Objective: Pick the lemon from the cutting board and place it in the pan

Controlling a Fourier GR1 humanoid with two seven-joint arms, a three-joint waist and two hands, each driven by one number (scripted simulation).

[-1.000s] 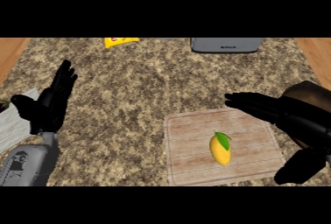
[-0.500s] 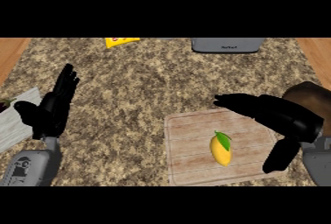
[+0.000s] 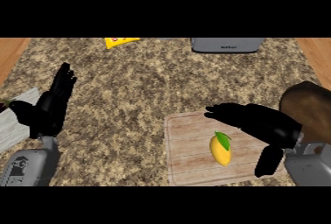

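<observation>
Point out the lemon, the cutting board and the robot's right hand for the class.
lemon (image 3: 220, 151), head view, middle of its yellow body.
cutting board (image 3: 187, 153), head view, bare wood left of the lemon.
right hand (image 3: 265, 124), head view, back of the hand.

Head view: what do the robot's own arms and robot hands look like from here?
Both forearms are grey with rounded casings; the left forearm carries a small dark marking. Each ends in a glossy black robot hand: left robot hand, right robot hand. No cables show.

1. Evenly and softly lit from above, moderately bright, without glare.
2. Speckled worktop (image 3: 149, 87) textured throughout.
3. Black hands nearly featureless, surface detail lost in darkness.
4. Slightly soft focus overall.
</observation>
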